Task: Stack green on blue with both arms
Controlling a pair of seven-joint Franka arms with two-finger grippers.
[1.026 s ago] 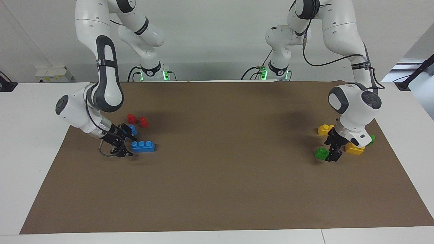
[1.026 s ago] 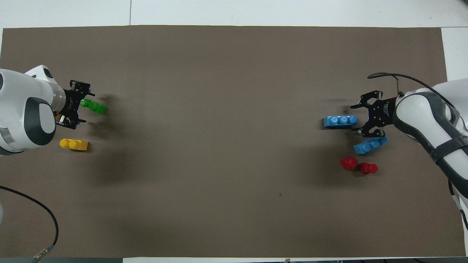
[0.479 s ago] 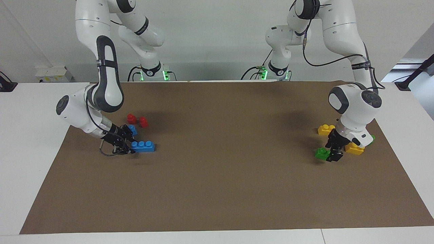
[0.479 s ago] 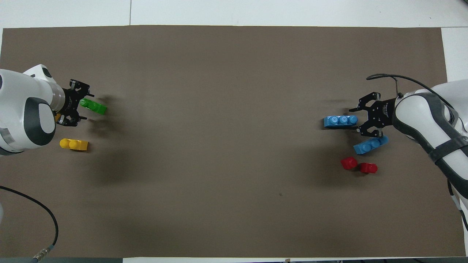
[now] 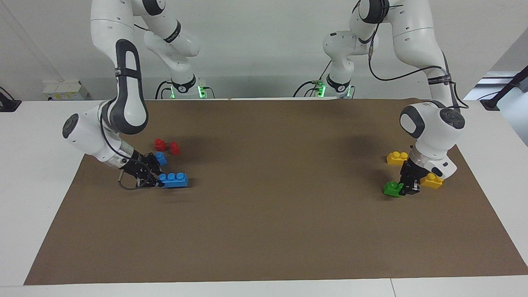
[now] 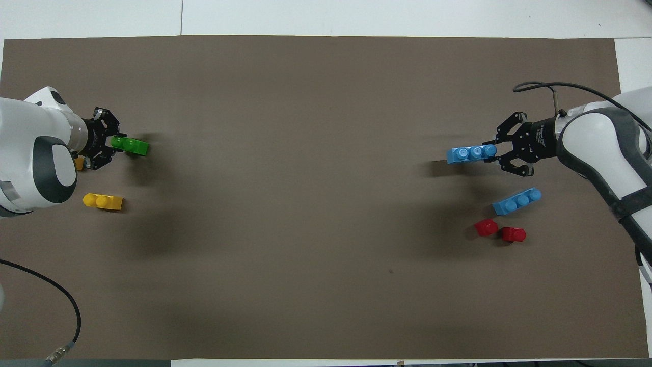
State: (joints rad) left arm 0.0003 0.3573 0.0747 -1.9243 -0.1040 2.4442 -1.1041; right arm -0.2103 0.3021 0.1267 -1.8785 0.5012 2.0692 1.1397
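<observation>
I saw both views evenly bright and sharp, lit from above. Soft shadows pooled on the brown mat [image 6: 326, 102] beside each brick cluster, toward three o'clock at the left arm's end overhead. No glare.

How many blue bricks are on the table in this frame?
2. One blue brick sits at the right gripper, by the right arm's end of the table. The second blue brick lies nearer the robots, beside the two red bricks. None appears hidden.

Second blue brick [image 5: 161, 158] half hidden by right gripper [image 5: 153, 180] in facing view. Yellow brick [image 6: 79, 163] near left arm's end mostly covered by left gripper [image 6: 108, 148] overhead. Both arms were cut off by overhead picture's edges.
</observation>
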